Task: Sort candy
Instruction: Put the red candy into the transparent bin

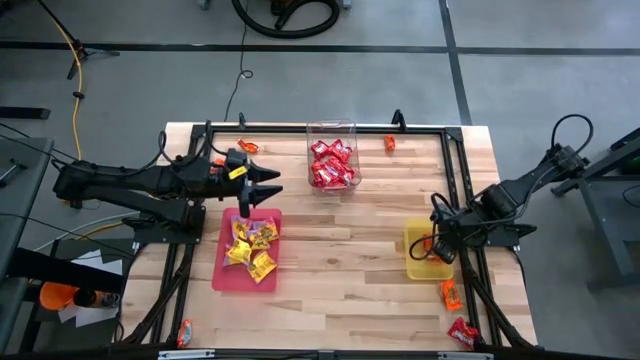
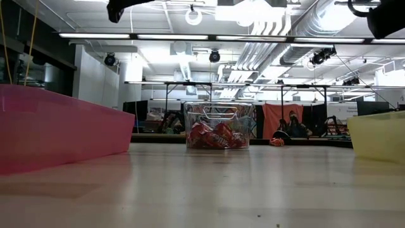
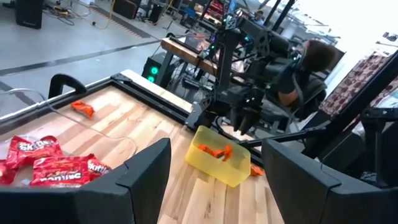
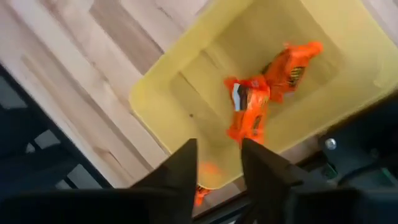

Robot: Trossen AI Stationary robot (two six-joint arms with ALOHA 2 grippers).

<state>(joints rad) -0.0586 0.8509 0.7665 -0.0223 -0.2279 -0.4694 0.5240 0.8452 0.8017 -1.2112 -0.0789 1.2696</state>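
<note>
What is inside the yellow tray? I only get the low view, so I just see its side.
Observer: Two orange candy packets lie in the yellow tray.
Operator: What about the pink tray?
Observer: A heap of yellow candy packets sits in the pink tray.
Operator: Is any candy still loose?
Observer: Yes, a red packet and an orange packet lie on the table near the yellow tray.
</note>
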